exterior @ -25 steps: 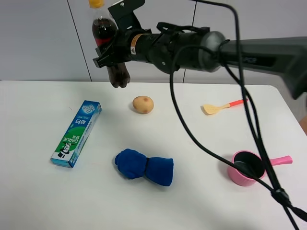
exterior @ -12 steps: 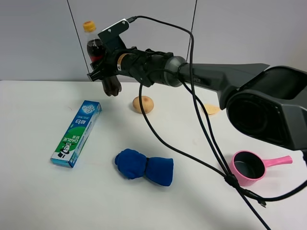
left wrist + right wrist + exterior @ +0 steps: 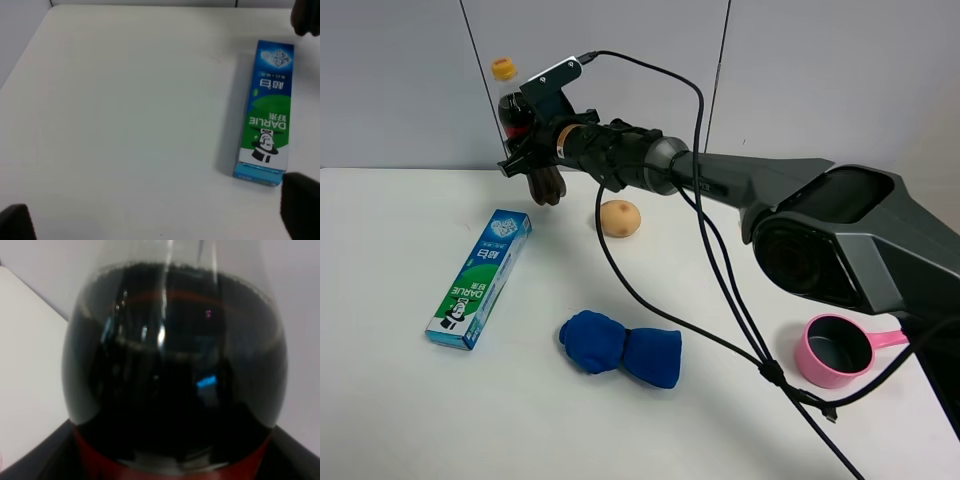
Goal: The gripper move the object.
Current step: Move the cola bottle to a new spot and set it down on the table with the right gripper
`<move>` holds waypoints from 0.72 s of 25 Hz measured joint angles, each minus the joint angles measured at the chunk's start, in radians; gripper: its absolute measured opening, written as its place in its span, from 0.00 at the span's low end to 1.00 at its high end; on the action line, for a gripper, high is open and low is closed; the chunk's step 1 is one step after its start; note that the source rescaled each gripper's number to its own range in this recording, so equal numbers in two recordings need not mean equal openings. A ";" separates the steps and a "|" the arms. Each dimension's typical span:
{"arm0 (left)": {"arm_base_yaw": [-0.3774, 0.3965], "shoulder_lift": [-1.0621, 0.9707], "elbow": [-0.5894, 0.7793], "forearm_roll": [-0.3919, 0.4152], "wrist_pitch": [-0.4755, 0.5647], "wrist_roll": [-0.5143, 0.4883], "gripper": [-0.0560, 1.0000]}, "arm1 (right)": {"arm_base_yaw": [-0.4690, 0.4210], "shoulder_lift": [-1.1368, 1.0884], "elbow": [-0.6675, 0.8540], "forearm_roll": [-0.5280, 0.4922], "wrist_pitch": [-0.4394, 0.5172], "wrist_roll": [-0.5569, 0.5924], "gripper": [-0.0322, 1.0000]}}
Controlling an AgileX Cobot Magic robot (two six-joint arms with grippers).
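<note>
Exterior high view: the right pincer (image 3: 532, 158) is clamped around the middle of the cola bottle (image 3: 516, 108), at the end of a long dark grey arm (image 3: 760, 185) that reaches across from the right side to the far left part of the tabletop (image 3: 390, 400). The bottle is held up over the back edge of the tabletop, close to the wall, with its yellow cap (image 3: 502, 69) leaning left of its base. In the right wrist view the bottle's dark, cola-filled shoulder (image 3: 175, 365) fills nearly the whole picture, with a strip of red label (image 3: 170, 471) below it and black pincer parts at both lower corners. Black cables (image 3: 720, 280) loop down from the arm over the tabletop. Just beside the held bottle, towards the right, lies a potato (image 3: 618, 218); nearer the camera and to the left lies the green-blue toothpaste box (image 3: 480, 278), flat and with its far end close to the bottle. A bunched blue cloth (image 3: 620, 348) lies in the middle foreground, and a pink pot (image 3: 835, 350) (partly behind the arm) stands at the right. The left pincer (image 3: 157, 215) hangs spread wide above bare tabletop – only its two dark fingertips (image 3: 300, 207) show, with the toothpaste box (image 3: 266, 112) lying just by one of them.
</note>
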 joint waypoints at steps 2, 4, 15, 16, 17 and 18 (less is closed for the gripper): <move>0.000 0.000 0.000 0.000 0.000 0.000 1.00 | 0.000 0.005 -0.001 0.000 0.000 0.000 0.04; 0.000 0.000 0.000 0.000 0.000 0.000 1.00 | 0.000 0.006 -0.001 0.001 0.005 0.000 0.04; 0.000 0.000 0.000 0.000 0.000 0.000 1.00 | 0.000 0.045 -0.007 0.001 -0.035 -0.006 0.04; 0.000 0.000 0.000 0.000 0.000 0.000 1.00 | 0.000 0.046 -0.007 0.001 -0.034 -0.006 0.04; 0.000 0.000 0.000 0.000 0.000 0.000 1.00 | 0.000 0.045 -0.007 0.001 -0.035 -0.006 0.04; 0.000 0.000 0.000 0.000 0.000 0.000 1.00 | 0.000 0.045 -0.007 0.001 -0.042 -0.006 0.04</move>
